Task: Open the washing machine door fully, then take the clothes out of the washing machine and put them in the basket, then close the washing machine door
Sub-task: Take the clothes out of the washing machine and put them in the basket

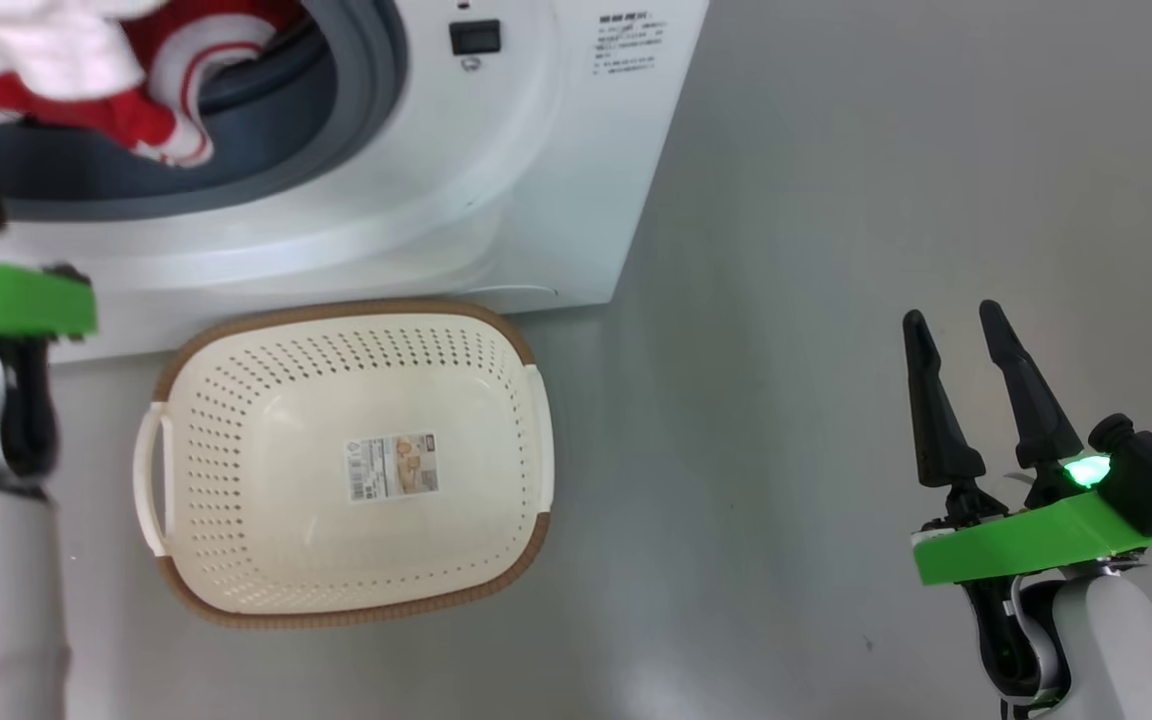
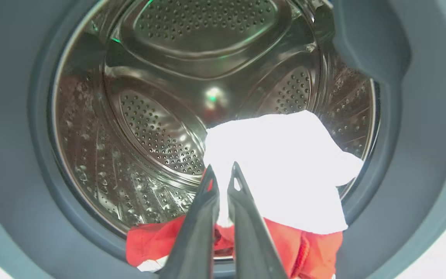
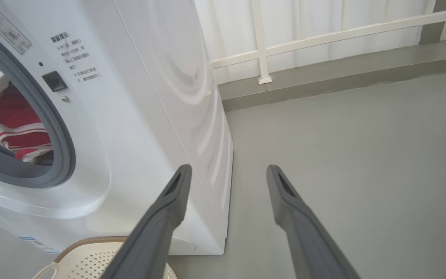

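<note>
The white washing machine [image 1: 536,150] stands with its mouth open; the washing machine door is out of view. Red and white clothes [image 1: 86,70] bunch at the drum mouth over the grey rubber ring. In the left wrist view my left gripper [image 2: 223,167] is shut on the clothes [image 2: 285,166], white cloth bulging past its tips and red cloth hanging below, in front of the steel drum [image 2: 157,128]. The cream basket [image 1: 356,305] sits on the floor just before the machine. My right gripper [image 1: 952,312] hangs open over the floor to the right, holding nothing.
In the right wrist view the right gripper [image 3: 229,167] points past the machine's side [image 3: 149,116] toward a white railing [image 3: 261,50] and a low kerb. The basket's rim [image 3: 87,242] shows at the bottom. Grey floor stretches to the right.
</note>
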`<state>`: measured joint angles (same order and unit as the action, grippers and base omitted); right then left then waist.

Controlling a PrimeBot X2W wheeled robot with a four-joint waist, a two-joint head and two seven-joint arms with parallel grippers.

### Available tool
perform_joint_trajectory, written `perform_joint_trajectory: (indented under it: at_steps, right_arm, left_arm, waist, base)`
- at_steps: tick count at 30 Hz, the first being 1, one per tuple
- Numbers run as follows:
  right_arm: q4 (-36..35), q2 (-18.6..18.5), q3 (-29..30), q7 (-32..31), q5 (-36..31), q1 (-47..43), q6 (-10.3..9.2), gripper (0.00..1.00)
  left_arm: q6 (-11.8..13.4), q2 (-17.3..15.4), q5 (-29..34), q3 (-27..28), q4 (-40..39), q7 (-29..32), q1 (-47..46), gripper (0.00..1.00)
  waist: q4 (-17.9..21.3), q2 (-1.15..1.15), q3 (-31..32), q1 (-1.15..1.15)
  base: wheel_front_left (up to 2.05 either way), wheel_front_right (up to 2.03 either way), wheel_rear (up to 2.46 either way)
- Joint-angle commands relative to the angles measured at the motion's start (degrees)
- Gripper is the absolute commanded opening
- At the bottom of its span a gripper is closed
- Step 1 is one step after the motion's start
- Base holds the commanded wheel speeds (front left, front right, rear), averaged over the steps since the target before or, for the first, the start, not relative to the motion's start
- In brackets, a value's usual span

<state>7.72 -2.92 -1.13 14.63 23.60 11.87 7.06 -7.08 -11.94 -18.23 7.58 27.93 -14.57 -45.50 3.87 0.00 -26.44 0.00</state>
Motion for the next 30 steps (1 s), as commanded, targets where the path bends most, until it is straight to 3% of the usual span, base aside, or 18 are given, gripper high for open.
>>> perform_joint_trajectory:
  at_steps: [1,6,21,27,30]
  right_arm:
    - [-1.22,0.04,-1.04,0.37,-0.52,-1.0,0.43,1.0]
    - [-1.41,0.04,-0.13,0.37,-0.64,-1.7,0.43,1.0]
    - [-1.77,0.04,0.84,0.37,-0.7,-2.56,0.43,1.0]
    - [-1.98,0.04,1.05,0.37,-0.77,-2.17,0.43,1.0]
    - [-2.06,0.04,1.03,0.37,-0.72,-1.8,0.43,1.0]
  left_arm:
    - [-0.24,-1.86,0.94,2.02,-2.74,-0.42,1.92,0.0]
    - [-0.38,1.23,2.79,3.23,-11.26,-0.42,7.6,0.0]
    - [-0.4,5.25,3.92,6.44,-33.44,-0.42,19.22,0.0]
    - [-0.4,6.27,3.56,7.21,-39.89,-0.42,20.27,0.0]
    - [-0.4,6.57,3.65,6.66,-39.29,-0.42,20.94,0.0]
  waist:
    - [-0.76,0.0,1.07,0.0]
    - [-1.62,0.0,1.86,0.0]
    - [-2.92,0.0,2.68,0.0]
    - [-3.27,0.0,1.91,0.0]
    - [-3.34,0.0,1.49,0.0]
  base:
    - [0.0,0.0,0.0]
    - [0.0,0.0,0.0]
    - [0.0,0.0,0.0]
    - [0.0,0.0,0.0]
    - [0.0,0.0,0.0]
